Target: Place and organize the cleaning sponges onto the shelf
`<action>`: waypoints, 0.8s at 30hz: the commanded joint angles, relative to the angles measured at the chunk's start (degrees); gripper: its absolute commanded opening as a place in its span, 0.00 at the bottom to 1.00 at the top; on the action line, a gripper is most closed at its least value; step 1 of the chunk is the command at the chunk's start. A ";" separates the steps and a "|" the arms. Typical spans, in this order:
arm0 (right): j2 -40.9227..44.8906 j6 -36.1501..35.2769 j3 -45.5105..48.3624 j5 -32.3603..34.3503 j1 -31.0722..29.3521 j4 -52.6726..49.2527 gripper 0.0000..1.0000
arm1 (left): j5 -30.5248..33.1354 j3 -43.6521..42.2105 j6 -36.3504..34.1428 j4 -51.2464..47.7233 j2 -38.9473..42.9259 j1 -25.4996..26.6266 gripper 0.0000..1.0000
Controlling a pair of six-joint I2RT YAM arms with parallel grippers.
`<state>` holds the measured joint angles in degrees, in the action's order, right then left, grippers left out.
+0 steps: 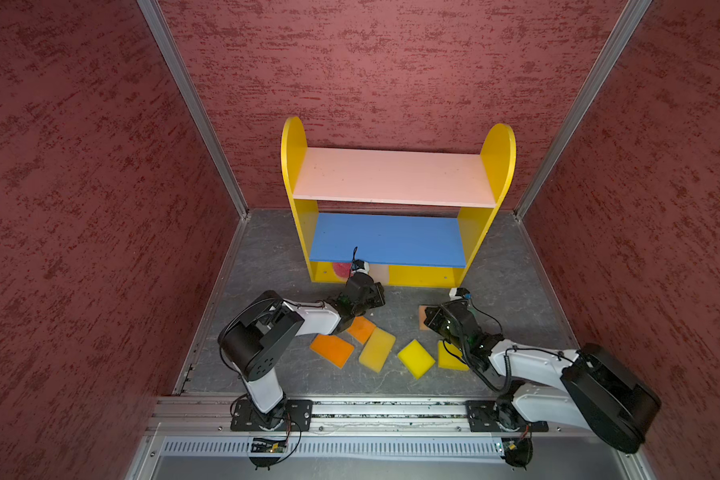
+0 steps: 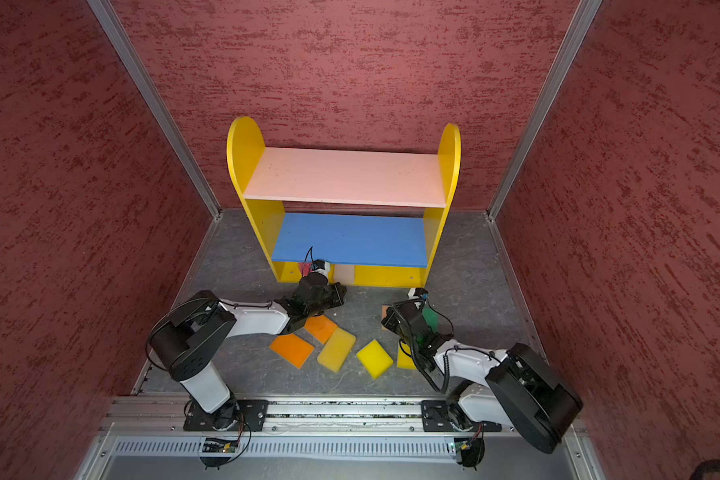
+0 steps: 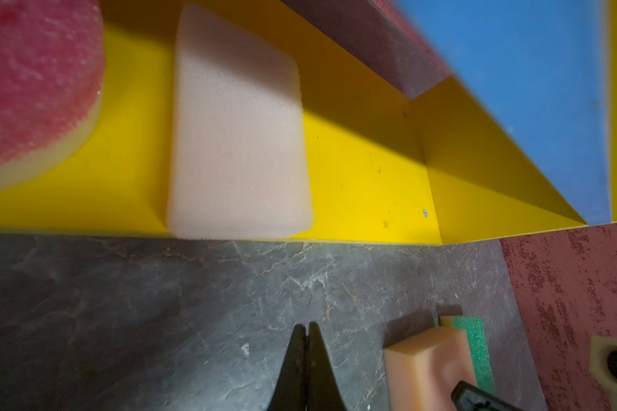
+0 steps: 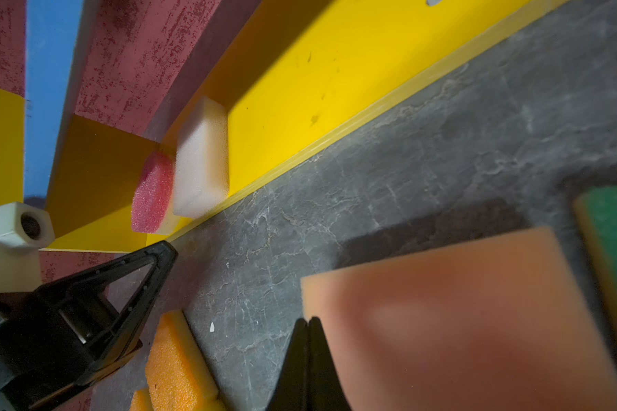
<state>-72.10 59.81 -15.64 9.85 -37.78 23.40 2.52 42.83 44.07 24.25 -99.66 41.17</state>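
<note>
Cleaning sponges are lying in three groups around the two arms. Two are already sitting on the yellow base board (image 3: 364,178) of the small three-tier wooden shelf (image 1: 294,166): a round red-pink foam sponge (image 3: 33,82) and an off-white rectangular foam sponge (image 3: 239,142). Both are resting just ahead of the left end effector (image 3: 307,329), whose fingers are pressing together on nothing, low over the grey stone-patterned tabletop (image 1: 267,266). Behind that end effector, near its wrist, two orange rectangular foam sponges (image 1: 332,350) (image 1: 361,328) are lying flat. Three yellow rectangular foam sponges (image 1: 377,349) (image 1: 416,358) (image 1: 447,353) are lying between the arms.

The coming move, I judge, is turning on the peach rectangular foam sponge (image 4: 460,320). It is lying flat on the tabletop directly ahead of the right end effector (image 4: 309,322), whose fingers are likewise meeting with nothing between them, their tips at the sponge's near edge. Whether they are touching the foam is hard to tell, since the close view is blurring there. Its long axis seems to be pointing toward the shelf front, at a slant to the fingers, so they would need to part across the short width. A green-topped rectangular foam sponge (image 4: 613,227) is lying just beyond the peach one, on its far side from the left end effector. The right arm is plainly the nearer, with the left end effector standing well apart across bare tabletop.
</note>
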 commanded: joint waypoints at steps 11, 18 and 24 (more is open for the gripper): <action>2.18 1.05 2.70 -1.58 1.83 3.32 0.00 | 8.16 5.27 -1.89 -4.64 -4.05 0.98 0.00; 2.05 1.01 2.69 -2.19 2.36 3.50 0.00 | 11.15 6.47 -3.89 -5.63 -4.46 2.37 0.00; 2.49 -2.47 -0.12 -3.23 2.45 -0.23 0.00 | 8.63 4.98 -3.48 -4.83 -2.83 2.91 0.00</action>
<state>-70.37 59.11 -13.52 7.64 -35.77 24.93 11.44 47.48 41.65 17.58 -103.35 43.86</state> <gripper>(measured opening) 0.046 0.044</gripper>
